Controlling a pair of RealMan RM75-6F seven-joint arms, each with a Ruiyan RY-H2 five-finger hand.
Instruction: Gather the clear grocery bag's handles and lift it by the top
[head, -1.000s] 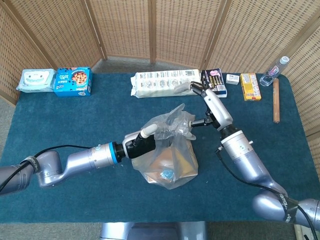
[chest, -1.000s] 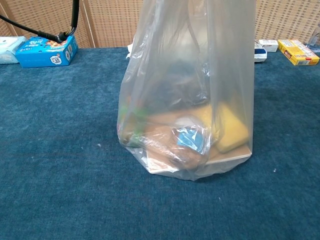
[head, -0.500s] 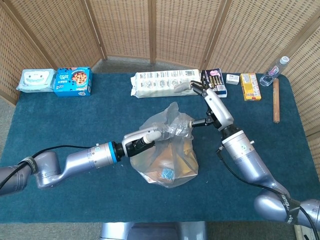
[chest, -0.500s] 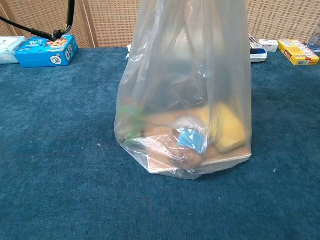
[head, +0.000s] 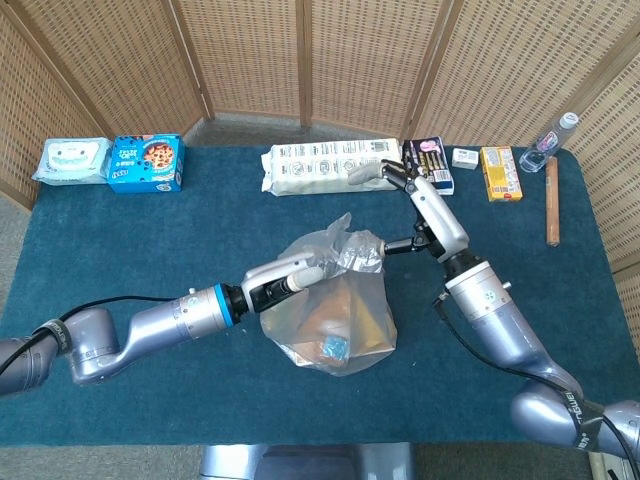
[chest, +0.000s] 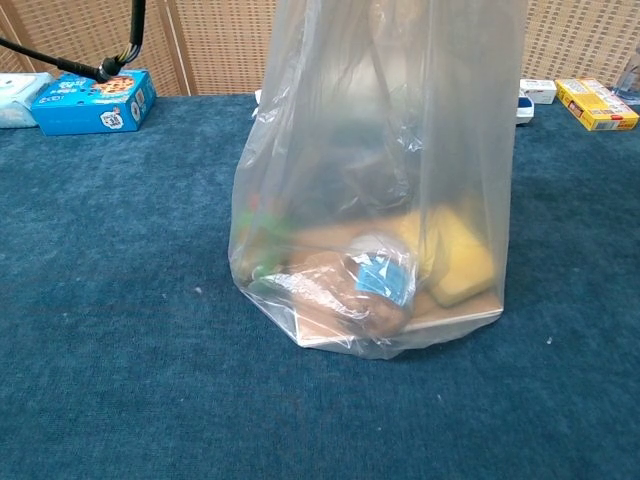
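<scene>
My left hand (head: 292, 279) pinching gathered top of clear plastic grocery bag (head: 333, 318), frame centre, base on blue tablecloth (head: 130, 240). My right hand (head: 385, 175), fingers spread, has bag's top on one finger. Next: bunch both handles, lift vertically, slowly.

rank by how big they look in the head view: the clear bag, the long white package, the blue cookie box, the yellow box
1. clear bag
2. long white package
3. blue cookie box
4. yellow box

The bag stands nearer the camera than the three at the table's far edge, so its lead may be partly nearness.
</scene>
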